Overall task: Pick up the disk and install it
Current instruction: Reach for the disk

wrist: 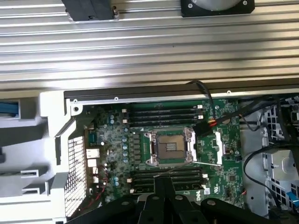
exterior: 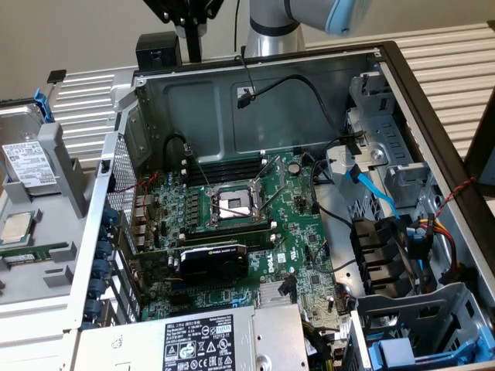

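Across the ribbed metal surface (exterior: 456,58) lies an open computer case (exterior: 209,108), its side panel off and its inside facing up. Behind its far wall stands the silver robot arm (exterior: 271,27). A green motherboard (exterior: 302,247) covers most of the case floor. Along the near edge sits a grey power supply box (exterior: 263,340) with a black-and-white label. At the exterior view's right, grey drive bays (exterior: 402,178) line the case, and a thin blue cable (exterior: 371,189) runs down past them among black wires. A black graphics card (exterior: 213,259) lies across the board just below the processor socket (exterior: 232,205), whose metal frame is open, with dark memory slots on either side of it. Outside the case, at the exterior view's left, a grey holder (exterior: 66,162) carries the disk (exterior: 27,158). The disk rests label up in its blue carrier frame, touched by nothing, and it is not yet in a bay. Just nearer the camera on the same holder lies a small square silver chip (exterior: 15,226). In the wrist view the black pincer (wrist: 163,184) hangs over the motherboard. Its fingers are pressed together on nothing, and their tips show against the memory slots just beside the socket, well apart from the disk.
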